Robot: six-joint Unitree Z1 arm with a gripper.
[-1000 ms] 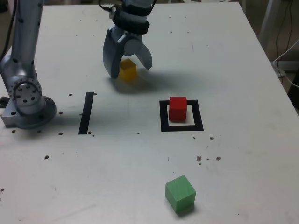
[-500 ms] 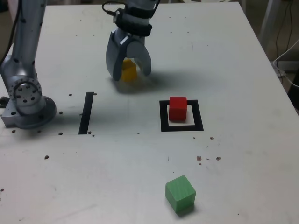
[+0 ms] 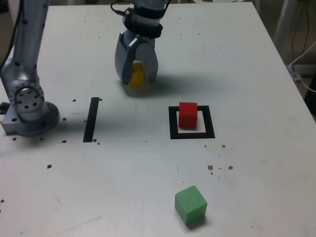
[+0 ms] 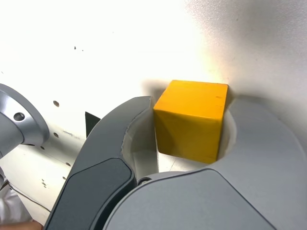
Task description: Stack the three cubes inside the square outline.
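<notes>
- White tabletop [image 3: 247,74], speckled with small holes; grey pincer [image 3: 137,79] low over it.
- Small solid yellow cube [image 4: 192,120] sits between its jaws, which press both flat sides; clamped.
- Likely light, rigid, smooth; opposite faces suit gripping.

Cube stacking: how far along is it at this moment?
Done: the red cube sits inside the square outline. In hand: the gripper has its jaws against the yellow cube, which is on the table. Left: stacking yellow, then the untouched green cube.
</notes>
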